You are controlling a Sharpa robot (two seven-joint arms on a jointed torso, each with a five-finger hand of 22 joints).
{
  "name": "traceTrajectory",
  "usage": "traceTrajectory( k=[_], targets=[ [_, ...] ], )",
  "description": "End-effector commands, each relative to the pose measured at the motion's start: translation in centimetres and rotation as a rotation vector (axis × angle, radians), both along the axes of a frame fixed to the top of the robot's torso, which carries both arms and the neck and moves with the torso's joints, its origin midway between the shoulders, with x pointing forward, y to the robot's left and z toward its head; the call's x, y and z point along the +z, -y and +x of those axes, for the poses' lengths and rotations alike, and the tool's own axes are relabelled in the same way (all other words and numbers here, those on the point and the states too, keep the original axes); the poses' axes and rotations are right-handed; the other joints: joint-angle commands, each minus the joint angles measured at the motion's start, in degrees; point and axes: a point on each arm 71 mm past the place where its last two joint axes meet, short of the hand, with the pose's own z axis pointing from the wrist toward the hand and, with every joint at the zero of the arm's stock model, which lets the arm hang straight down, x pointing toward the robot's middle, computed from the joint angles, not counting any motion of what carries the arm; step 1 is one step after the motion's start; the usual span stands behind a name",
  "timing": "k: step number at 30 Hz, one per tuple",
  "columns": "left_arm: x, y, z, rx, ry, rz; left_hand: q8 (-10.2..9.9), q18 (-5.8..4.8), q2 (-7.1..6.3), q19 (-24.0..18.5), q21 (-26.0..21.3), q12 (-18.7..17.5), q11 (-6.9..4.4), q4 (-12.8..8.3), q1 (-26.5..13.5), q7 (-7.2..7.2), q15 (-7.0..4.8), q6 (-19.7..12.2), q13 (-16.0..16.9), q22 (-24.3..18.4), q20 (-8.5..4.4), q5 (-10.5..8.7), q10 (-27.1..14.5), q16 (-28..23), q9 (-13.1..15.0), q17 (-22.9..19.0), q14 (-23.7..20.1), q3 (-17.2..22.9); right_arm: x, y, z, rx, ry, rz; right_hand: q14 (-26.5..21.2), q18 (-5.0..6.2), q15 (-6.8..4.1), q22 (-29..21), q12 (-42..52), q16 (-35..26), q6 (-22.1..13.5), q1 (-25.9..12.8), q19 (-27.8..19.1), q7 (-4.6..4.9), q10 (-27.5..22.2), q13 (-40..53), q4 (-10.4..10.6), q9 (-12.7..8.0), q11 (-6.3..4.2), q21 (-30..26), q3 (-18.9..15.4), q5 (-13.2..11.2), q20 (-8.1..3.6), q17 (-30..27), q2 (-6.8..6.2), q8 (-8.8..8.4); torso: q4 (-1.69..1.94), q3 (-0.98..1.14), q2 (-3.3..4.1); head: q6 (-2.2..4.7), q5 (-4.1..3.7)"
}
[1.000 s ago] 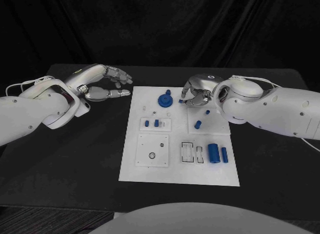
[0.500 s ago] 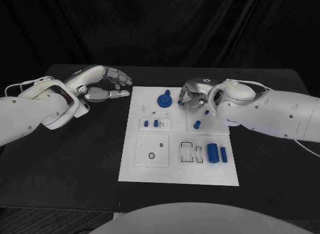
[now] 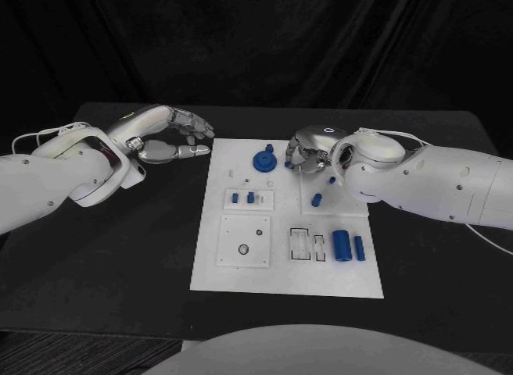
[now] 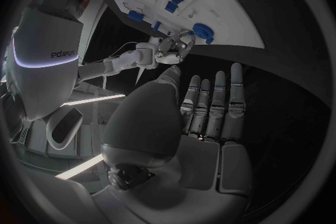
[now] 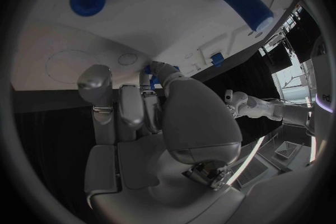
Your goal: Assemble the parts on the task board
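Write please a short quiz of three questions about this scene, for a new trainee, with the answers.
1. True or false: the left hand is over the task board.
2. Which hand is over the board's far edge, close to the round blue part? A) the left hand B) the right hand
3. Fill in: the blue cylinder lies near the board's ___ edge (left or right, as the head view shows it).

Key: 1 false, it is over the black table beside the board. 2 B. 3 right.
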Motion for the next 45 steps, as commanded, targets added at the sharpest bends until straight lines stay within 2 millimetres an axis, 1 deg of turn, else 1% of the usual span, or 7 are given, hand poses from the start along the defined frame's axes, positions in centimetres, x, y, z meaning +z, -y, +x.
traceTrajectory(
  k=[1,14,19,20,24,26,45],
  targets=[
    [0.0,0.3,0.0,-0.017,-0.009,0.002,0.2,0.98,0.23,0.5,-0.3,0.2,0.12,-0.3,0.7,-0.01,-0.13,0.2,0.0,-0.1,-0.13,0.67,0.4,0.3,0.1,0.1,0.3,0.3,-0.3,0.0,-0.2,0.017,0.015,0.010,1.9,0.26,-0.59,6.6,-0.1,0.0,1.3,0.9,-0.1,-0.20,0.2,0.3,-1.0,0.8,-0.63,0.4,0.6,1.4,-0.34,0.0,0.10,1.27,-0.02,0.03,0.01,-0.01,0.13],
    [-0.3,1.5,0.1,-0.053,-0.017,0.000,0.2,0.91,0.99,2.5,0.0,4.5,2.73,-2.4,6.4,0.42,-0.28,0.2,1.0,1.7,-1.03,7.03,5.3,3.9,-0.2,1.1,2.9,3.5,0.6,-0.6,-1.7,0.122,0.096,0.077,2.1,-0.04,-0.98,7.0,0.4,0.6,2.2,0.6,0.3,-0.77,0.8,1.0,-2.2,2.3,-1.13,2.5,1.5,3.0,-0.73,0.8,0.02,3.57,-0.08,0.10,0.01,-0.01,1.17],
    [-0.5,3.1,0.3,-0.092,-0.032,0.002,0.3,1.18,-0.25,10.1,8.5,22.7,0.80,-4.6,8.4,0.22,-4.01,1.5,12.5,10.2,-3.92,7.97,16.9,21.7,-0.8,10.8,14.2,5.2,1.8,-1.0,-2.8,0.166,0.149,0.070,2.2,-0.15,-1.02,7.1,0.5,0.9,2.0,0.0,0.4,-0.80,0.9,1.1,-2.1,2.5,-1.16,3.2,1.5,2.6,-0.78,1.0,-0.21,3.70,-0.24,0.04,-0.02,-0.01,1.54],
    [-0.6,3.4,0.4,-0.097,-0.040,0.009,0.2,1.16,-0.94,13.1,13.6,30.2,-1.51,-4.2,8.9,-0.86,-5.73,1.9,19.6,15.6,-6.50,9.25,13.7,31.1,-1.2,17.9,14.1,7.5,2.0,-1.1,-3.0,0.172,0.154,0.070,2.2,-0.17,-1.02,7.1,0.4,0.9,2.0,-0.1,0.4,-0.80,0.9,1.1,-2.0,2.5,-1.16,3.3,1.4,2.6,-0.79,1.1,-0.25,3.70,-0.26,0.03,-0.03,-0.01,1.50],
    [-1.1,4.8,0.5,-0.133,-0.059,0.076,0.4,-4.57,-3.07,29.4,56.6,70.0,-3.45,-1.2,5.9,-1.04,-8.43,-0.5,71.8,30.2,-8.91,8.13,43.7,73.0,-2.3,61.1,37.0,11.4,3.0,-1.7,-3.7,0.199,0.177,0.073,2.2,-0.18,-1.02,7.1,0.5,1.1,1.9,-0.3,0.5,-0.80,0.9,1.1,-2.0,2.5,-1.16,3.4,1.4,2.5,-0.80,1.3,-0.30,3.70,-0.34,-0.01,-0.08,-0.01,1.37],
    [-1.3,5.3,0.6,-0.143,-0.068,0.097,0.0,-6.03,-3.34,32.5,65.8,75.1,-3.93,-1.4,5.5,-1.81,-8.99,-1.1,81.1,31.9,-9.22,7.90,51.1,78.6,-2.6,69.2,43.1,13.2,3.2,-1.9,-4.0,0.208,0.186,0.077,2.3,-0.23,-1.03,7.2,0.5,1.4,1.8,-0.4,0.5,-0.80,0.9,1.1,-2.0,2.5,-1.16,3.8,1.4,2.4,-0.80,1.7,-0.33,3.69,-0.36,-0.02,-0.13,-0.01,1.38],
    [-3.0,9.0,0.6,-0.227,-0.143,0.163,0.1,-8.56,-3.69,39.1,80.2,75.1,-4.76,-3.5,2.0,-2.44,-9.92,-4.4,81.2,35.2,-9.91,8.83,51.2,78.6,-4.0,69.2,43.1,16.7,3.8,-3.1,-4.4,0.242,0.212,0.088,2.4,-0.34,-1.04,7.4,0.5,1.8,1.5,-0.7,0.7,-0.79,1.0,1.1,-1.9,2.5,-1.16,4.5,1.5,2.2,-0.83,2.1,-0.44,3.63,-0.34,-0.17,-0.11,-0.01,1.45]
  ],
)
